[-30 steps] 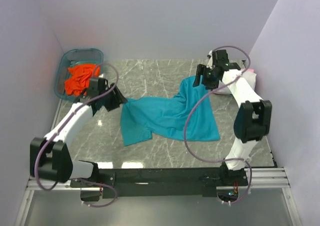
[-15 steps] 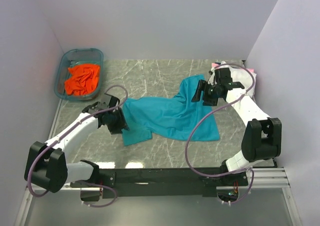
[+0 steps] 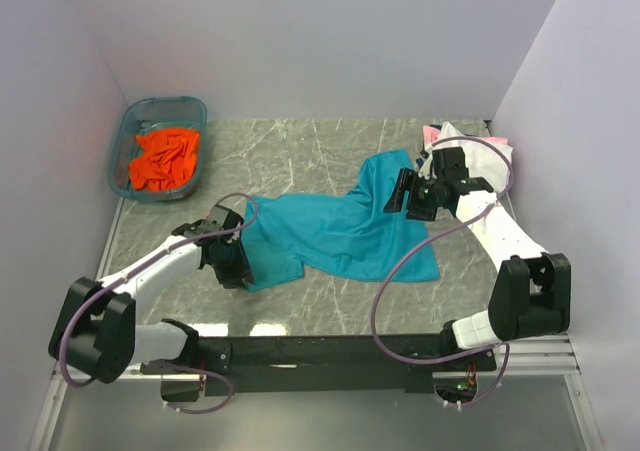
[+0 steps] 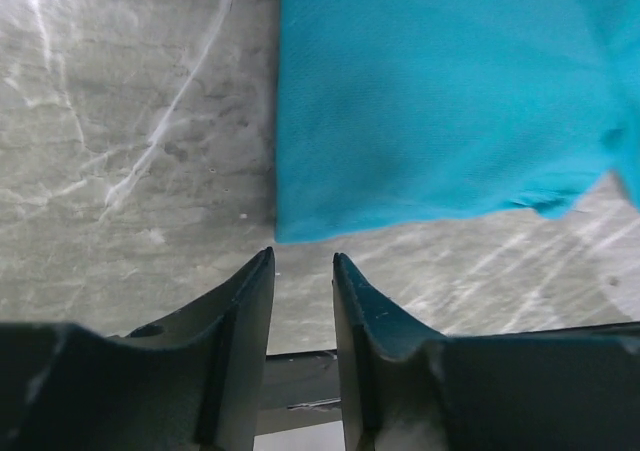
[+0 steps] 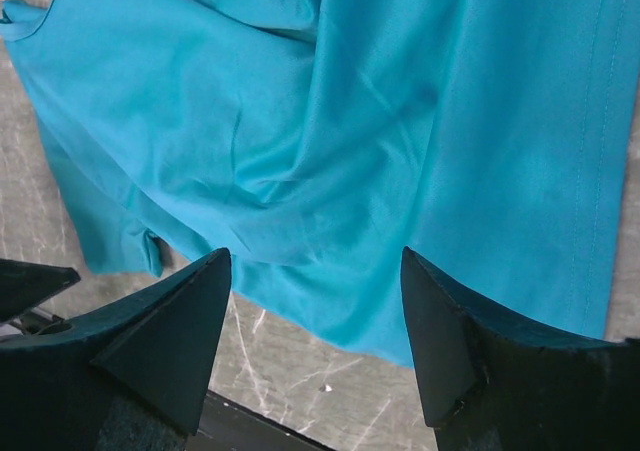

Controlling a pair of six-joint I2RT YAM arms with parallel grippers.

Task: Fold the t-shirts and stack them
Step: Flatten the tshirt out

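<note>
A teal t-shirt (image 3: 340, 231) lies crumpled and spread across the middle of the marble table. My left gripper (image 3: 236, 267) is low at the shirt's near-left corner. In the left wrist view its fingers (image 4: 302, 258) stand a narrow gap apart with nothing between them, and the teal corner (image 4: 440, 101) lies just past the tips. My right gripper (image 3: 406, 193) hovers over the shirt's far right part, jaws wide open (image 5: 315, 256) above the teal cloth (image 5: 400, 121). An orange t-shirt (image 3: 165, 159) sits bunched in the tub. White (image 3: 482, 153) and pink (image 3: 431, 132) t-shirts lie at the back right.
A translucent blue plastic tub (image 3: 128, 136) stands at the back left corner. Pale walls close in the table on three sides. The black rail (image 3: 330, 351) with both arm bases runs along the near edge.
My left arm has swung toward the near edge, along the teal shirt's left side to its near corner, and its jaws have narrowed. The right arm has come forward and lower over the shirt.
</note>
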